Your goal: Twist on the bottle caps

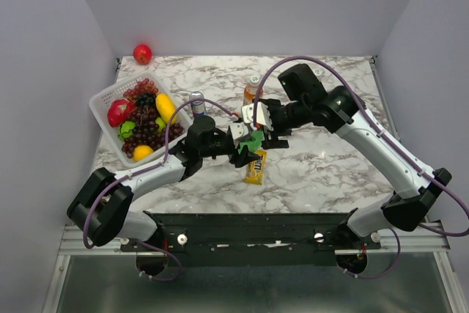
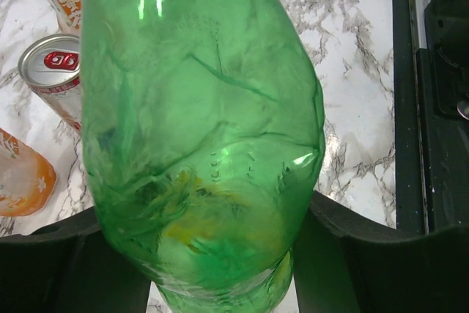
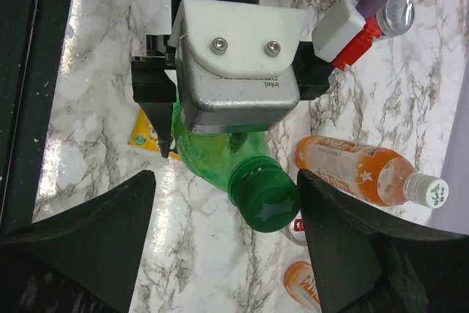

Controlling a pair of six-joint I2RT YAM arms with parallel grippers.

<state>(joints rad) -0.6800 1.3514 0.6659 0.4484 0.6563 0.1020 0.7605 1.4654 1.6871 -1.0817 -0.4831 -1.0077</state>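
the green bottle (image 3: 212, 148) hangs over the far end of the yellow packet (image 1: 256, 167). its long axis lies along the line between the two sets of fingers. its neck and dark green cap (image 3: 264, 197) point away from the left wrist and straight at the right wrist camera. the cap sits on the neck; how tightly cannot be told.

the left fingers (image 2: 352, 262) are clamped on the bottle's body, one on each side, and its wall is creased. the right fingers (image 3: 95, 240) stand wide, one either side of the cap with a gap on each side, touching nothing.

the left arm (image 1: 146, 174) stretches low across the bench (image 1: 330, 159) toward the packet. the right arm (image 1: 374, 137) arches out beyond the packet and folds back toward it. an orange bottle (image 1: 251, 90) with a white cap sits beyond the packet, and the fruit basket (image 1: 102, 100) is well to the packet's left.
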